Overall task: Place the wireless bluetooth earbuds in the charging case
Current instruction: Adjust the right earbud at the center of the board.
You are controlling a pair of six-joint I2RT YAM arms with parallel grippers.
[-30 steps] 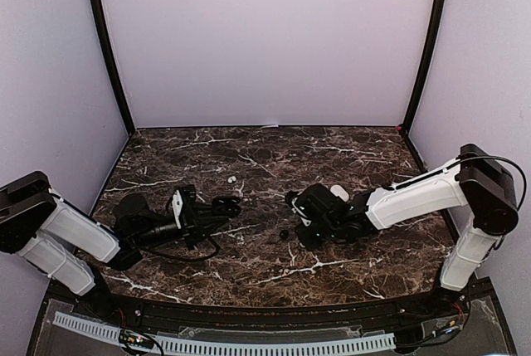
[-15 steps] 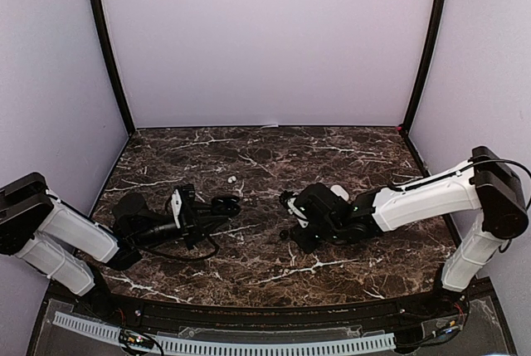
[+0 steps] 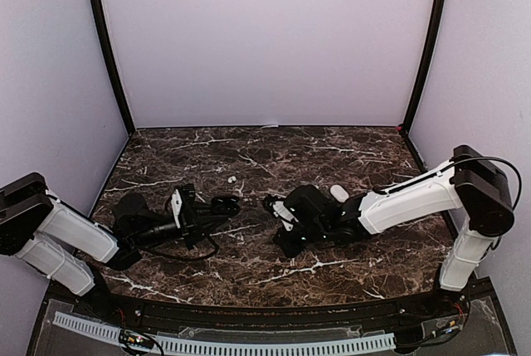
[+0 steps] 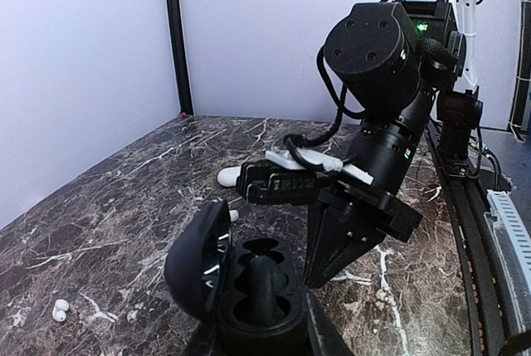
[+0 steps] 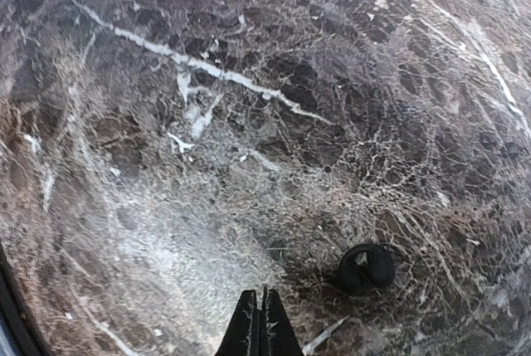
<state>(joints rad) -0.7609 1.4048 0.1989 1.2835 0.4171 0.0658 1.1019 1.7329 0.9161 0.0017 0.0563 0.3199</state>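
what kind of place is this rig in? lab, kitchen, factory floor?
Most likely a lab recording booth, not a lived-in room: plain pale walls between black frame posts, a marble-pattern tabletop, and a left arm and right arm mounted at its near edge.

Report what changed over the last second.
Right gripper slid left toward the case and snapped shut on nothing; the black earbud lies beside its tips. Left gripper, holding the open case, and the white earbud stayed put.
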